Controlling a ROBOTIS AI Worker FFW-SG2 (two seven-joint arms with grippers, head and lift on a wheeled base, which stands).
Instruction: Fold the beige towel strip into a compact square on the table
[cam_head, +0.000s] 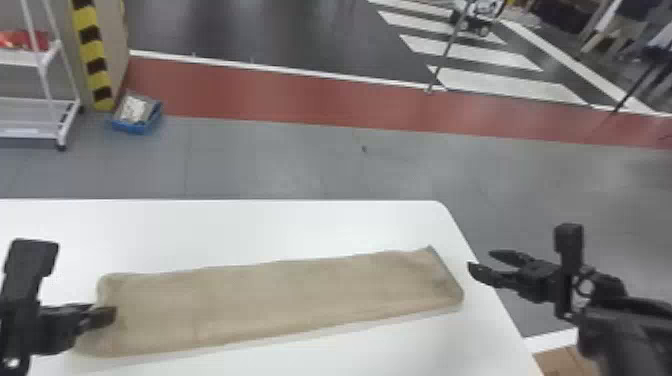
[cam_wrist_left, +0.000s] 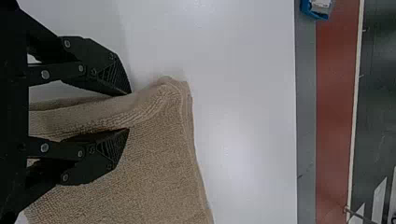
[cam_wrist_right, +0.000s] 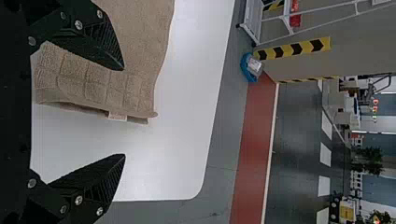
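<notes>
Beige towel strip (cam_head: 280, 295), laid long and flat across my white counter (cam_head: 250, 230): taking its middle as the dial and twelve as straight away from me, it runs from nine o'clock to three. My left gripper (cam_wrist_left: 130, 111) is at the nine o'clock end, its jaws drawn in with a thick ridge of that end's cloth held between them. My right gripper (cam_wrist_right: 124, 112) waits just beyond the three o'clock end, around the counter's edge, its jaws wide apart and nothing in them.

By my reading, the long narrow band is done and I am starting the cross fold that shortens it. The next move, I judge, is to lift the nine o'clock end, carry it over toward three and lay it down with the edges matched. If my pinch has missed a lower layer, the end could come up askew, so a slow lift is wise. More folding must follow before this becomes a compact square.
</notes>
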